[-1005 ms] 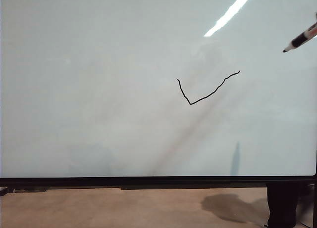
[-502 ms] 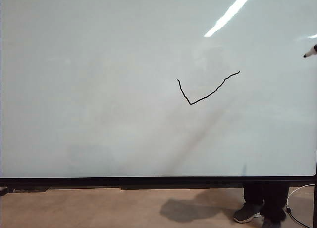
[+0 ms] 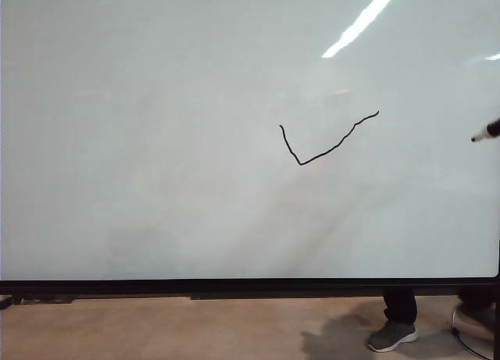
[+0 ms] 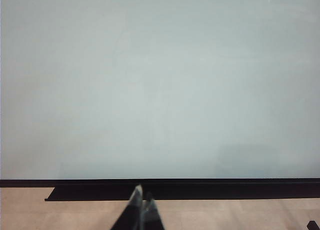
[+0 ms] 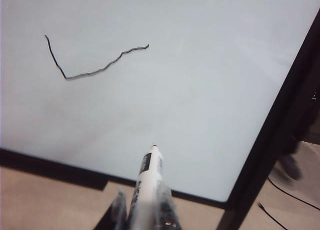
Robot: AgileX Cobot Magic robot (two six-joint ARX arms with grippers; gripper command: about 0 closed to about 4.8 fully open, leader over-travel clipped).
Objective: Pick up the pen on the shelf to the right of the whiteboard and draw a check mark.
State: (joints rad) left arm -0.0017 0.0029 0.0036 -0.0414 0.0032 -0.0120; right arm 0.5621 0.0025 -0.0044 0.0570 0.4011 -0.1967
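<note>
Board: we see the large glossy white whiteboard (image 3: 156, 141) with a thin black frame.
Mark: a thin black V-shaped check mark (image 3: 328, 141) sits right of the board's middle, apparently complete.
Pen: the slim white-barrelled marker pen (image 5: 148, 177), tip clear of the board, near its right edge.
Right gripper (image 5: 142, 210): fingers pinching the pen.
Left gripper (image 4: 141, 210): fingers pressed together, low before the board.
Advice: we judge the pen should stay off the surface, avoiding stray strokes.
</note>
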